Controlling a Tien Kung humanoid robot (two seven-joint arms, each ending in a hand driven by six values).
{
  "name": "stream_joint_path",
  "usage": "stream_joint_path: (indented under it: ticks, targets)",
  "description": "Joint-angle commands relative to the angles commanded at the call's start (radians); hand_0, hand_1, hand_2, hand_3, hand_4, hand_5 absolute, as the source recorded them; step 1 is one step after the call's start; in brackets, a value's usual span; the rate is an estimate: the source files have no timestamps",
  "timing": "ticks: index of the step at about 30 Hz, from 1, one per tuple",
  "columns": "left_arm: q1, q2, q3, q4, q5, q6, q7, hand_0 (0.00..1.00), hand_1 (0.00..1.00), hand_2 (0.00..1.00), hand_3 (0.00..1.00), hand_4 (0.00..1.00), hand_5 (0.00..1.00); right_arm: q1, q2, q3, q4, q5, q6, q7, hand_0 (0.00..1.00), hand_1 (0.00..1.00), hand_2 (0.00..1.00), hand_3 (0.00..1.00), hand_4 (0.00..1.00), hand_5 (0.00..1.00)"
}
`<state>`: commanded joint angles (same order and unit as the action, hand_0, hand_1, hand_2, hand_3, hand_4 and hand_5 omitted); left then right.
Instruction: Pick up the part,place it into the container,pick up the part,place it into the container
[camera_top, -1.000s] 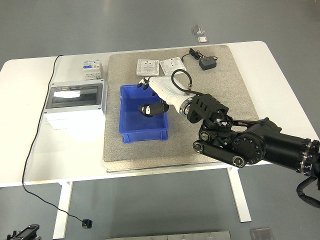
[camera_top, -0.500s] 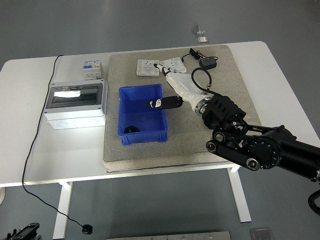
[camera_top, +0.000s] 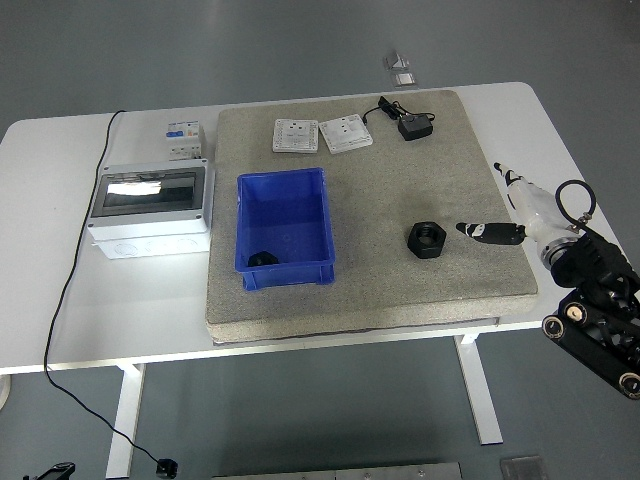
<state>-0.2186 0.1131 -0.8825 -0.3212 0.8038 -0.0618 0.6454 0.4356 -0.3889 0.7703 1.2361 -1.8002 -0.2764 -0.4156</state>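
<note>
One part (camera_top: 261, 258) found inside the blue container (camera_top: 286, 178), lying at its near left corner: small, dark, shape hard to make out at this size. First pick-and-place judged complete. Second part (camera_top: 427, 240) found on the grey mat (camera_top: 380, 290), well right of the container and apart from it: a black hexagonal nut with a round central bore, lying flat, untouched. Second pick and second placement judged outstanding, so roughly half the task done.

Right robot hand (camera_top: 505, 215) noted at the mat's right edge, just right of the nut and not touching it. White shell with dark fingers (camera_top: 490, 231) extended toward the nut, relaxed, holding nothing. Left robot hand not seen.

Around the work area: two white switch plates (camera_top: 296, 135) and a black power adapter (camera_top: 414, 127) with its cord at the far side of the mat; a grey enclosure box (camera_top: 152, 205) with clear lid and a small breaker unit (camera_top: 183, 137) on the white bench (camera_top: 60, 300) to the left. No person present.
</note>
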Motion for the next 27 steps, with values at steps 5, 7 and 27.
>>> stream_joint_path:
  ticks: [5,7,27]
  targets:
    - [-0.001,-0.005,0.004,0.001,0.000,0.000,0.000,0.731,0.705,0.591,0.526,0.504,0.615,0.051,0.030,-0.101,-0.024,0.020,0.001,-0.018,0.663,0.917,0.997,0.998,0.852,0.335]
    - [-0.003,-0.006,0.005,0.001,0.001,0.000,0.000,0.731,0.705,0.591,0.526,0.504,0.615,0.082,0.038,-0.143,-0.033,0.026,0.000,-0.024,0.663,0.917,0.997,0.998,0.852,0.335]
    - [-0.009,0.000,0.012,0.001,-0.009,-0.001,0.000,0.736,0.706,0.595,0.527,0.466,0.618,0.190,0.105,-0.266,-0.088,0.038,0.146,-0.115,0.556,0.432,0.628,0.713,0.398,0.089]
